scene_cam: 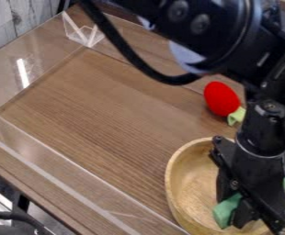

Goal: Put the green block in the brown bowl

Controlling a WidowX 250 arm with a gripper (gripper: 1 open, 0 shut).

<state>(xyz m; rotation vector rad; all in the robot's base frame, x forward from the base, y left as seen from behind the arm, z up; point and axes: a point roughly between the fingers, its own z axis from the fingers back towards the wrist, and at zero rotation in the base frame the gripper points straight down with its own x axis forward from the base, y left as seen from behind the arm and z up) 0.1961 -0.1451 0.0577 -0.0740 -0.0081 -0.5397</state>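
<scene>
**Tool clamped on the green block inside the brown bowl**

Tool (253,204) sits at the lower right of the frame, pointing straight down into the brown bowl (186,181). We see its dark fingers partly closed around the green block (227,210), which shows as a light-green patch low between them. The block is inside the bowl's rim, close to the bowl floor; we cannot tell whether it touches the wood or hangs just above it.

Much is hidden. The black arm covers the upper right of the frame and the bowl's right half, and the bowl is also cut off by the bottom edge. Only part of the block shows; the fingers cover the rest. Above the bowl, a red strawberry toy (222,95) lies on the wooden bench (96,110), its green tip partly behind the arm. A clear wall (35,64) borders the bench at left.
</scene>
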